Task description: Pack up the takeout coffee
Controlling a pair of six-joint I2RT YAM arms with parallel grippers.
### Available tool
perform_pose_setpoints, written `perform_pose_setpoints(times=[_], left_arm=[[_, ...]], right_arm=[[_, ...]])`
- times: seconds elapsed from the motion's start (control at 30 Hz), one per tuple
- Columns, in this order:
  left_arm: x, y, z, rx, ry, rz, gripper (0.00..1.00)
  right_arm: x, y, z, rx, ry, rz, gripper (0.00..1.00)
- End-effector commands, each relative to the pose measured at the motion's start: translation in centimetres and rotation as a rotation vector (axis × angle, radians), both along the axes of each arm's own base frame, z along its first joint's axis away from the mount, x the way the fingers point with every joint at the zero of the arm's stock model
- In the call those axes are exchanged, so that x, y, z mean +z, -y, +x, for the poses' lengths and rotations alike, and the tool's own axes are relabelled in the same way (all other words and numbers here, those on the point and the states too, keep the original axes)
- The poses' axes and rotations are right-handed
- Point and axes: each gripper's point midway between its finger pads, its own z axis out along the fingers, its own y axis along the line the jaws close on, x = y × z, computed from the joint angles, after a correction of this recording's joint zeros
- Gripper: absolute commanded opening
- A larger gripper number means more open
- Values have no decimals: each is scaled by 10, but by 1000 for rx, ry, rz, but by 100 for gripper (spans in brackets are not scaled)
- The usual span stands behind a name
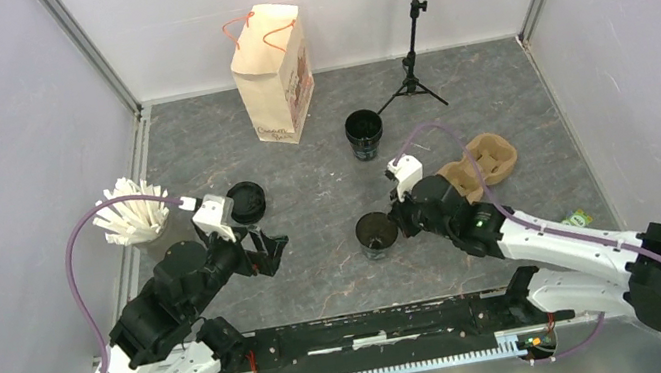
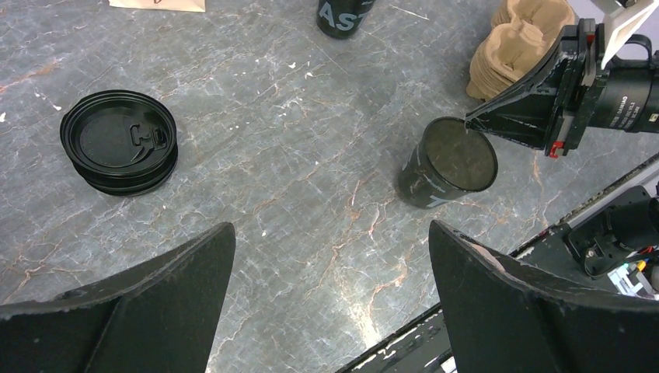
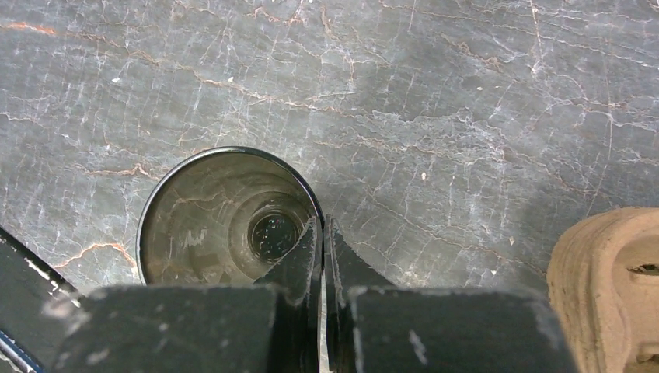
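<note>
While the left pincer (image 2: 331, 227) hangs spread wide and empty above the surface (image 1: 323, 284), the right pincer (image 3: 323, 233) is clenched on the rim of a lidless black cup (image 1: 376, 235) tilted at centre front. A second cup (image 1: 364, 133) stands farther back, and the lid stack (image 1: 247, 202) lies to the left.

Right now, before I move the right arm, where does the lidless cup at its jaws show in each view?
Top external: lidless cup just below centre, beside the right arm.
Left wrist: right of centre, right gripper with shut jaws on its rim.
Right wrist: lower left, seen from above, jaws at its right rim.
Shared landmark: brown cup carrier.
</note>
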Motion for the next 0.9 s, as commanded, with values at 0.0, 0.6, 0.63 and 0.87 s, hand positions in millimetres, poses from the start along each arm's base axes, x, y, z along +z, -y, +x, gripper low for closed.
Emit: perform_pose_setpoints(times=[0.0, 0.6, 0.63, 0.87], left_arm=[[3, -1, 2, 25, 5, -27, 100], [-14, 4, 13, 46, -47, 52, 100], [-16, 4, 15, 48, -53, 64, 100], [-25, 7, 41, 126, -97, 198, 99]], right_arm=[[9, -9, 9, -41, 40, 32, 0], [63, 5, -5, -23, 127, 108, 58], [65, 7, -8, -14, 137, 116, 63], [67, 26, -29, 37, 195, 150, 91]])
